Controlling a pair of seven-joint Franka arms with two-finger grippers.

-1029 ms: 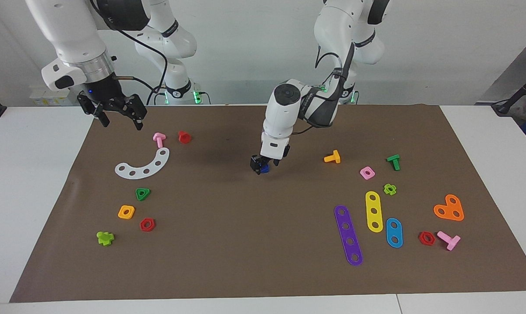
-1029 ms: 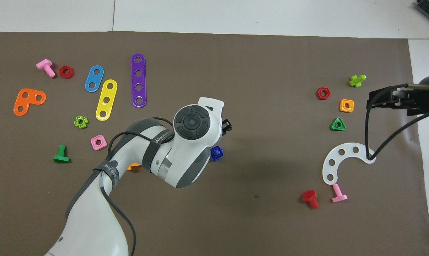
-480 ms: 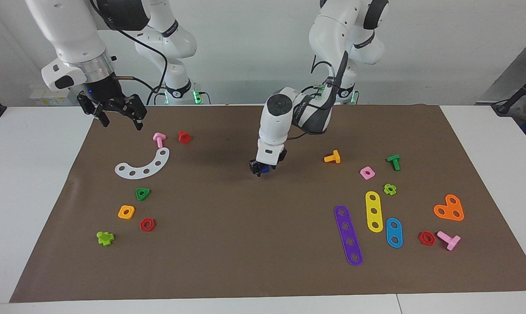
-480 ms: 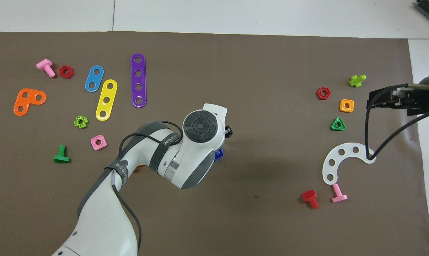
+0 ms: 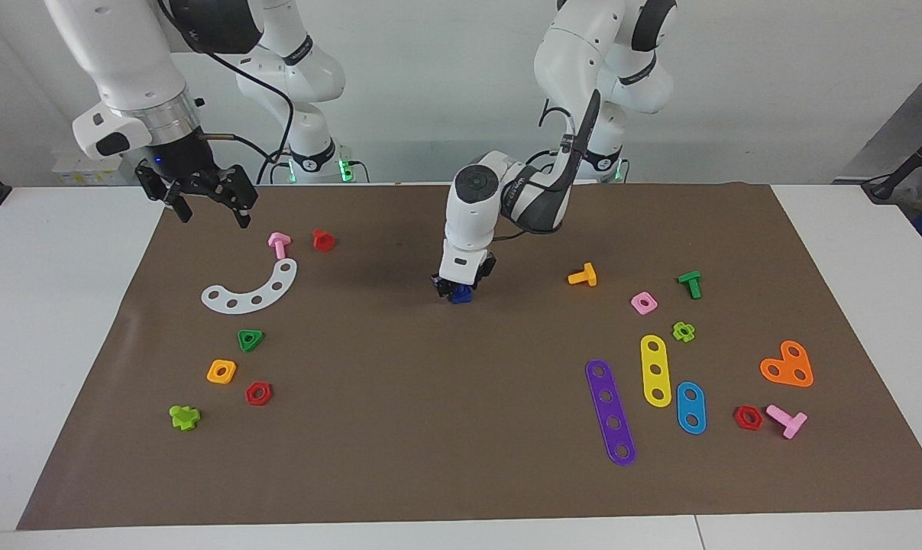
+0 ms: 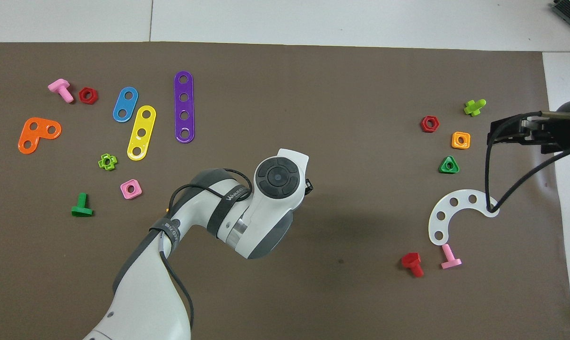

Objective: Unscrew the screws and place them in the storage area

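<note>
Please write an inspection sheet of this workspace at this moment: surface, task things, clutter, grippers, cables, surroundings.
Surface: brown mat on a white table.
Job's things: dark-blue bolt at mid-mat under the left gripper; storage area holds the white curved strip, green triangle nut, orange square nut and red hexagon nut.
Clutter: purple strip, yellow strip, blue strip, orange heart plate.
Grippers: left low on the bolt; right gripper waits, open, above the mat's edge.
Cables: black cable hanging from the right arm.
Surroundings: white wall behind the table, dark equipment at the side.
</note>
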